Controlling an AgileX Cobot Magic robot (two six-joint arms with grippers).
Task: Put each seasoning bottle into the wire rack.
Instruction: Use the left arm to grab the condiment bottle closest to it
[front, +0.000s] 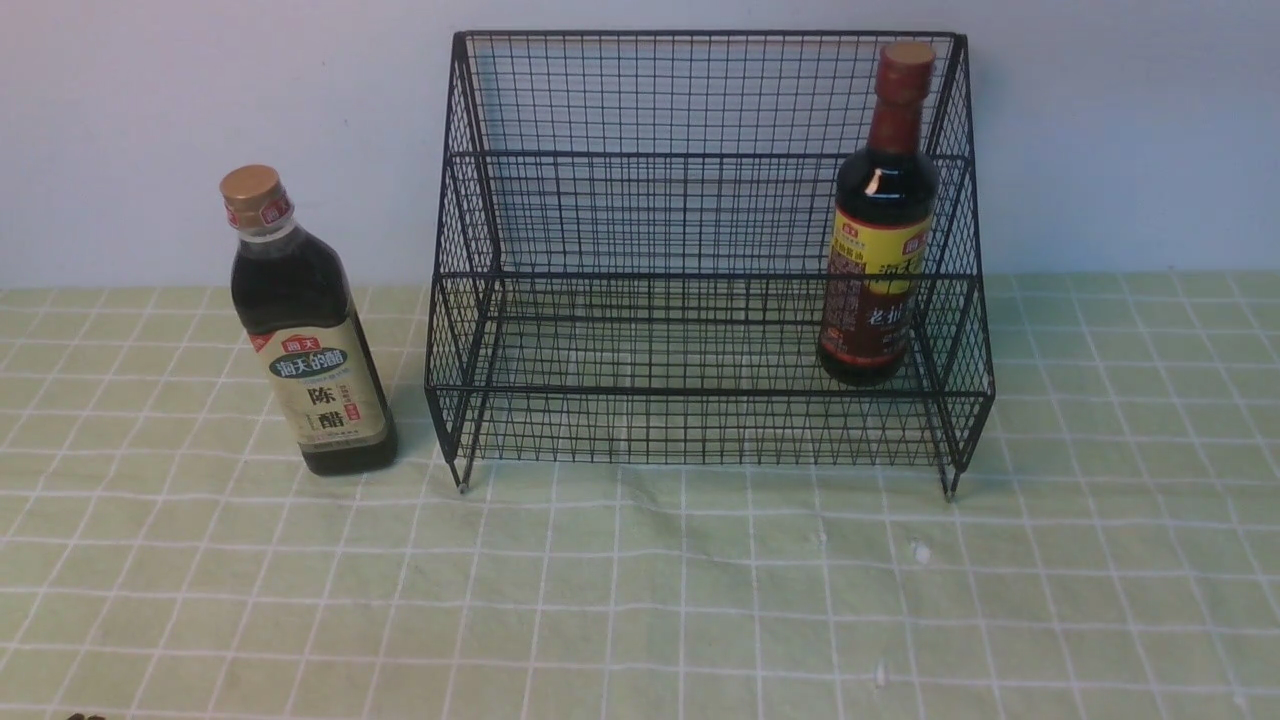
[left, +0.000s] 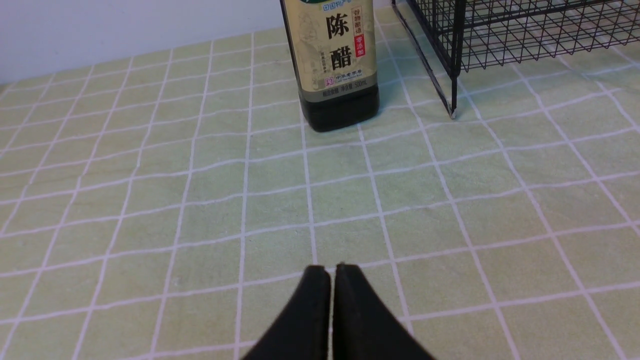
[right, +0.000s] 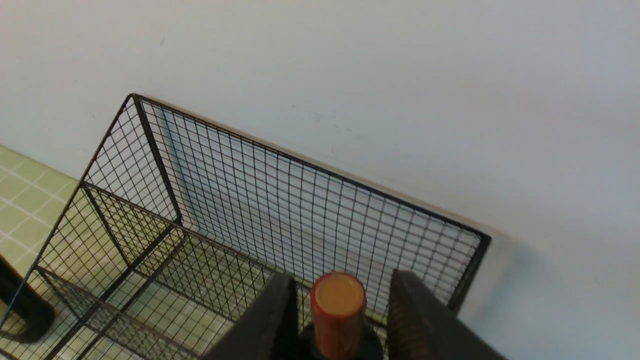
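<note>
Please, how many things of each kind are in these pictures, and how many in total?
Wire rack: 1
Bottles: 2, the gold-capped bottle beside the rack, the red-capped bottle inside it
Total: 3

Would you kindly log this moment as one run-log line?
round bottle in wire rack | squarish bottle on cloth | left gripper shut | right gripper half open, clear of round bottle's cap

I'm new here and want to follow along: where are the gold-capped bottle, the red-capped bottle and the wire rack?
gold-capped bottle (front: 328, 395): front view, on its beige label.
red-capped bottle (front: 878, 260): front view, on its yellow label.
wire rack (front: 640, 275): front view, on its middle front rail.
</note>
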